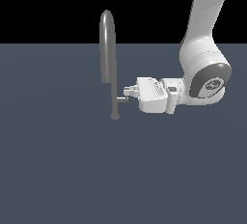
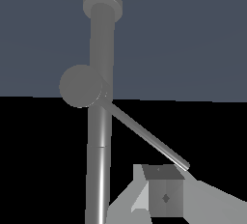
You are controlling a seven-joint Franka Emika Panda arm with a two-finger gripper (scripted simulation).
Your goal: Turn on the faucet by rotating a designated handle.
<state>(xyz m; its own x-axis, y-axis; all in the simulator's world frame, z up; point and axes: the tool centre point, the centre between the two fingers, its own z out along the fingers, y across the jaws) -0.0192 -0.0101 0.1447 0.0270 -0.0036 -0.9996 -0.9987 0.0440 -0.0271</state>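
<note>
The faucet is a tall grey gooseneck with an arched spout on a thin post with a small base. It also shows in the wrist view. The handle is a short pale stub sticking out of the post toward the exterior view's right. In the wrist view the handle shows a round end and a thin rod slanting away. My gripper lies level, pointing toward the exterior view's left, just above the stub. One finger sits right beside the rod's tip. The jaw gap is hidden.
The faucet stands on a flat dark blue-grey floor. My white arm comes down from the exterior view's upper right. Nothing else stands near the faucet.
</note>
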